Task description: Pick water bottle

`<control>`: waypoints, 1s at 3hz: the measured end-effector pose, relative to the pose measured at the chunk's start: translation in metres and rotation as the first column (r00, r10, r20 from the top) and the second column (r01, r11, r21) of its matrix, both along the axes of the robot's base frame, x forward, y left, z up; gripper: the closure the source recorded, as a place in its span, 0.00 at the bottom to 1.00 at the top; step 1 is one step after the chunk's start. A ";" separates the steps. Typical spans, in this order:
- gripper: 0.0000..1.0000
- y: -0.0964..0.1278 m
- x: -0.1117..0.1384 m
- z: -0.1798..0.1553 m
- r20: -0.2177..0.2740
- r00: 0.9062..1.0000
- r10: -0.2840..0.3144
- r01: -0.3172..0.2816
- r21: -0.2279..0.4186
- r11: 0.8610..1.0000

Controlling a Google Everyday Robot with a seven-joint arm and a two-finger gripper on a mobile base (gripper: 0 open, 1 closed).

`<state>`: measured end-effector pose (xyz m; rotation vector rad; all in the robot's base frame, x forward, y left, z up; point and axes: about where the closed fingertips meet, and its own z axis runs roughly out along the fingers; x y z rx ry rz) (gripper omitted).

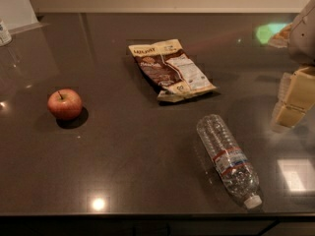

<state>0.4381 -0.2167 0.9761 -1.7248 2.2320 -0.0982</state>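
The water bottle [229, 161] is a clear ribbed plastic bottle with a white cap and a red, white and blue label band. It lies on its side on the dark countertop [138, 156] at the front right, with its cap pointing toward the front edge. My gripper [291, 101], cream-coloured, hangs at the right edge of the view. It is above the counter, to the right of and behind the bottle, and apart from it. It holds nothing that I can see.
A red apple [64, 103] sits at the left. A brown and white snack bag [172, 70] lies behind the bottle at the centre. A small white container with a blue label [4, 32] stands at the far left edge. The counter's front edge runs just below the bottle's cap.
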 end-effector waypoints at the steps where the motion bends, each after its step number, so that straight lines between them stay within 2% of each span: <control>1: 0.00 0.000 0.000 0.000 0.000 1.000 0.000 0.000 0.000 1.000; 2: 0.00 0.009 -0.001 0.000 -0.018 0.996 0.091 -0.090 0.016 0.996; 3: 0.00 0.028 -0.001 -0.003 -0.056 0.958 0.282 -0.282 0.020 0.959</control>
